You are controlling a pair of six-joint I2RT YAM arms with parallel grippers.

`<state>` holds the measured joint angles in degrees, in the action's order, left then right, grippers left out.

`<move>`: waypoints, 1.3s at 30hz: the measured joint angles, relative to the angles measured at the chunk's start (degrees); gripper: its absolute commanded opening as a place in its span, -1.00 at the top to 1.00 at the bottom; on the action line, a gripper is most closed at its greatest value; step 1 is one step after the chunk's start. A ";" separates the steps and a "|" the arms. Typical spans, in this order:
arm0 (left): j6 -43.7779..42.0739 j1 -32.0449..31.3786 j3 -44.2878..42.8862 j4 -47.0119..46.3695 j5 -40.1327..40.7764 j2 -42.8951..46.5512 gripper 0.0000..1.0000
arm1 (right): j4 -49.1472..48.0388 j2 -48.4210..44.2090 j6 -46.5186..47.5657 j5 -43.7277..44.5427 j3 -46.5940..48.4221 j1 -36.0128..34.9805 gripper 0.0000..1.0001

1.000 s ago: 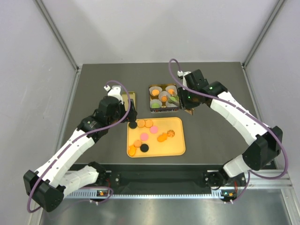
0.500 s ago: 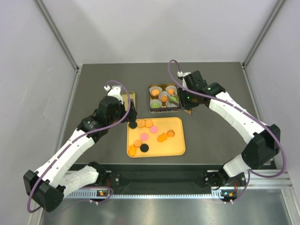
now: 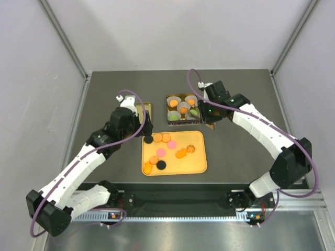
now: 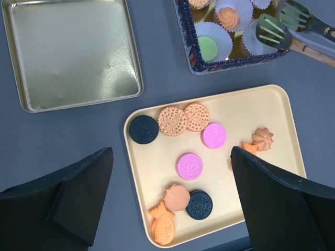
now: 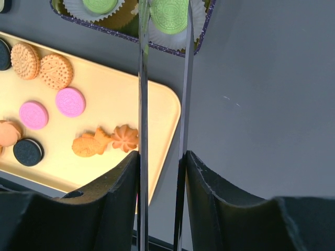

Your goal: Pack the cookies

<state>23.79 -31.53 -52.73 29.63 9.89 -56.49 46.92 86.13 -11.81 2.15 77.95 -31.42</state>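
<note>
Several cookies (image 4: 189,166), orange, pink and black, lie on the yellow tray (image 4: 246,110). My left gripper (image 4: 171,172) hangs open above the tray's left part, with nothing between its fingers. My right gripper (image 5: 161,157) is shut on a pair of metal tongs (image 5: 142,94). The tongs reach over the dark box (image 5: 204,31), whose white paper cups hold more cookies. A green cookie (image 5: 168,13) lies in a cup between the tong arms; whether the tips pinch it is unclear. From above, the right gripper (image 3: 209,117) sits at the box's (image 3: 182,121) right side.
A shallow metal lid (image 4: 73,52) lies open-side up, left of the box. The tray (image 3: 199,162) sits just in front of the box. Grey walls close in the table on three sides.
The right arm with the tongs has shifted slightly left, further over the box. The left arm has not moved.
</note>
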 measured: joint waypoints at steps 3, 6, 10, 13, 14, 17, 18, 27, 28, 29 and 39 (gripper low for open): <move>0.00 0.00 0.00 -0.02 0.02 0.00 -0.98 | -0.46 0.11 0.00 0.00 -0.02 0.04 0.23; 0.00 0.00 0.00 -0.02 0.02 0.02 -0.98 | -0.76 0.13 0.00 -0.02 -0.35 0.04 0.21; 0.00 0.00 0.00 -0.02 0.02 0.02 -0.98 | -0.72 0.20 0.00 -0.07 -0.68 0.04 0.19; 0.00 0.00 -0.02 -0.02 0.02 0.02 -0.98 | -0.74 0.20 -0.02 -0.07 -0.79 0.07 0.15; 0.00 0.00 0.00 -0.02 0.00 0.02 -0.98 | -0.76 0.20 -0.02 -0.07 -0.79 0.07 0.13; 0.00 0.00 0.00 -0.02 0.02 0.02 -0.98 | -0.81 0.20 -0.02 -0.07 -0.83 0.07 0.11; 0.00 0.00 0.00 -0.02 0.02 0.02 -0.98 | -0.83 0.20 -0.02 -0.07 -0.83 0.07 0.11; 0.00 0.00 0.00 -0.02 0.00 0.02 -0.98 | -0.63 0.20 -0.02 -0.07 -0.68 0.15 0.12; 0.00 0.00 0.00 -0.02 0.00 0.02 -0.98 | -0.35 0.20 0.00 -0.11 -0.31 0.33 0.12; -0.02 0.00 0.00 -0.02 -0.02 0.02 -0.98 | -0.07 0.20 0.00 -0.28 0.24 0.74 0.12; -0.33 0.00 -0.02 -0.07 -1.77 -0.31 -0.98 | -4.33 -0.81 -1.27 -2.27 4.46 17.29 0.13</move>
<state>23.46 -31.53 -52.75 29.56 8.12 -56.80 42.59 85.32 -13.08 -0.12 82.41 -14.13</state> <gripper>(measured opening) 0.991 0.442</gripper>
